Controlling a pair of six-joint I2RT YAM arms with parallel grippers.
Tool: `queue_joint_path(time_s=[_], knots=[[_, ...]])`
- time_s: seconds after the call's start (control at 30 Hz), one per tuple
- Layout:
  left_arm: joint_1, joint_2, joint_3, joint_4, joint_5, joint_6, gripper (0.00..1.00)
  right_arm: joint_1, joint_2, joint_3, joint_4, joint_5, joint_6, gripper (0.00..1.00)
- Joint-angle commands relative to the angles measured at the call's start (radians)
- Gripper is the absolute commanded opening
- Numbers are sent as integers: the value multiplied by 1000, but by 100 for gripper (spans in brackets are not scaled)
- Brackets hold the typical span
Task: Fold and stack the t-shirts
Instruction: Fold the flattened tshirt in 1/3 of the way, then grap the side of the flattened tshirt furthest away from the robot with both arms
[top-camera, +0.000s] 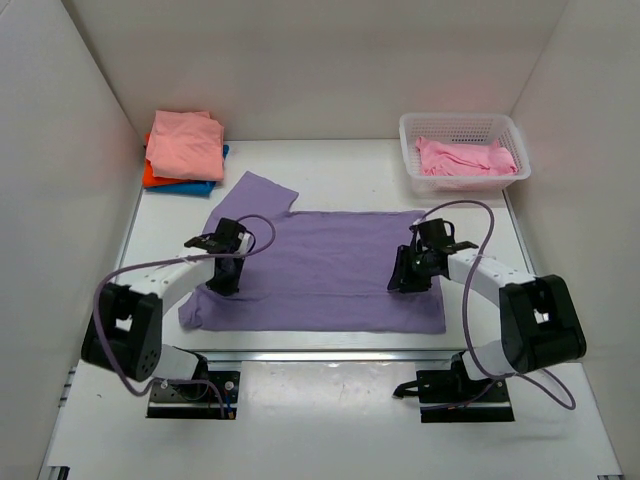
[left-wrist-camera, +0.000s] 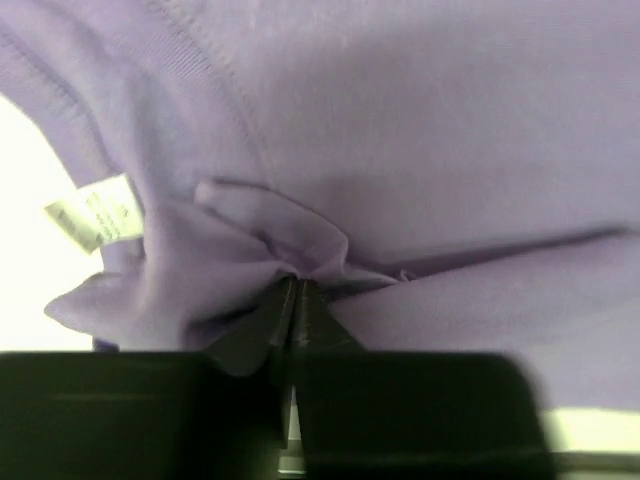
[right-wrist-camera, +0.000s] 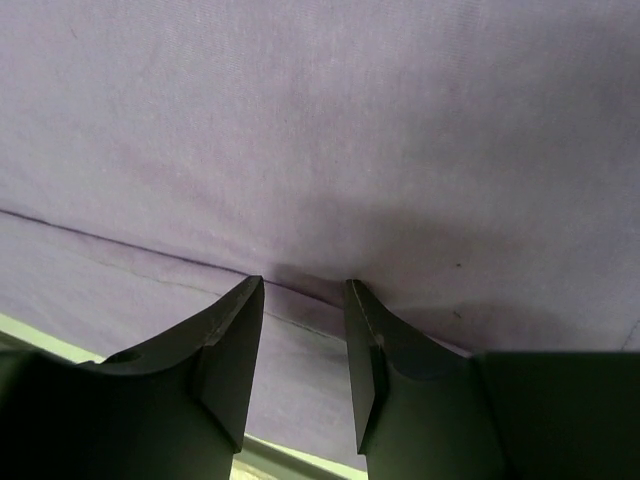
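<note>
A lavender-purple t-shirt (top-camera: 330, 265) lies spread flat across the middle of the table, one sleeve pointing to the back left. My left gripper (top-camera: 223, 280) is at the shirt's left side. In the left wrist view it (left-wrist-camera: 297, 286) is shut on a bunched pinch of the lavender cloth (left-wrist-camera: 420, 130), beside the white label (left-wrist-camera: 95, 212). My right gripper (top-camera: 405, 281) is at the shirt's right side. Its jaws (right-wrist-camera: 305, 286) stand open, tips down on the cloth (right-wrist-camera: 350, 130) at a fold line, with nothing pinched between them.
A stack of folded t-shirts sits at the back left: salmon-pink (top-camera: 187, 143) on top, orange-red (top-camera: 150, 174) and blue (top-camera: 197, 186) under it. A white mesh basket (top-camera: 462, 124) at the back right holds a pink t-shirt (top-camera: 465, 158). White walls close in three sides.
</note>
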Motion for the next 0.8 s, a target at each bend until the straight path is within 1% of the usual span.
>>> queue_joint_path(time_s=[0.0, 0.03, 0.07, 0.1, 0.13, 0.2, 0.23, 0.27, 0.3, 0.33, 0.37, 0.4, 0.43, 0.47, 0.5, 0.57, 0.6, 0.63, 0.67, 0.7, 0.77], knots=[[27, -129, 2, -8, 24, 14, 20, 5, -39, -83, -132, 46, 13, 37], [32, -166, 5, 3, 34, 16, 38, -1, -59, -71, -133, 58, -3, 37], [42, -188, 20, 4, 44, 16, 44, -8, -70, -48, -160, 57, -9, 37], [49, -224, 48, 10, 51, 14, 52, -12, -83, -39, -162, 62, -23, 37], [53, -258, 77, 27, 77, 20, 59, -2, -106, 8, -180, 62, -41, 38], [75, -318, 108, 82, 140, 20, 63, 20, -128, 79, -207, 78, -61, 44], [87, -364, 93, 170, 189, 17, 68, 37, -136, 120, -226, 80, -76, 45], [98, -386, 82, 234, 217, 12, 70, 47, -137, 166, -213, 92, -75, 47], [115, -421, 39, 357, 222, -3, 74, 49, -139, 185, -210, 101, -79, 48], [121, -424, 2, 475, 217, -6, 73, 45, -142, 206, -181, 91, -84, 48], [125, -407, 0, 515, 203, -3, 71, 38, -142, 220, -147, 82, -87, 50], [127, -343, 34, 554, 197, -3, 70, 29, -142, 228, -132, 80, -84, 53], [127, -252, 86, 553, 185, 24, 69, 19, -131, 242, -112, 66, -89, 54], [116, -117, 177, 552, 170, 66, 70, 11, -105, 267, -93, 59, -95, 54], [110, -32, 206, 556, 135, 68, 71, 3, -90, 284, -93, 56, -102, 55], [125, 78, 319, 588, 133, 68, 73, -1, -70, 295, -70, 59, -115, 54], [145, 160, 383, 583, 148, 51, 74, -6, -56, 306, -55, 60, -119, 55], [156, 198, 423, 581, 166, 43, 75, -14, -48, 300, -40, 51, -118, 54], [167, 279, 497, 569, 179, 43, 76, -26, -36, 298, -27, 52, -121, 54], [170, 357, 538, 553, 179, 54, 77, -32, -25, 294, -8, 58, -119, 54], [185, 468, 687, 505, 166, 61, 77, -61, -16, 269, 23, 81, -116, 55]])
